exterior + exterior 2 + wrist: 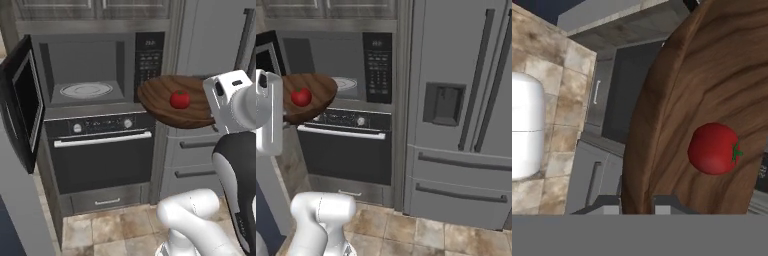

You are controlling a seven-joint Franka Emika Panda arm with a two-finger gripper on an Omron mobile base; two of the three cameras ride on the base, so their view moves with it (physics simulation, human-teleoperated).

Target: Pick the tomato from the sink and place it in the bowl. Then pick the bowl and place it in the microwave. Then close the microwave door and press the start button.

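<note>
The brown wooden bowl (pixel 165 102) hangs in the air, tilted, right of the microwave's (pixel 85 70) open cavity and in front of its keypad. The small red tomato (pixel 179 99) lies inside the bowl. My gripper (pixel 212 119) is shut on the bowl's right rim. In the hand view the fingertips (pixel 607 202) clamp the rim of the bowl (pixel 677 100), with the tomato (pixel 713 148) just beyond. From the right base view the bowl (pixel 318 92) and tomato (pixel 301 97) sit beside my hand (pixel 283 117). The microwave door (pixel 22 105) stands swung open to the left. The sink is out of view.
A white turntable (pixel 86 90) lies inside the microwave, and the black keypad strip (pixel 149 60) is on its right. Below is an oven (pixel 100 155) with knobs and a bar handle. A tall steel fridge (pixel 456 110) stands to the right. The floor is tiled.
</note>
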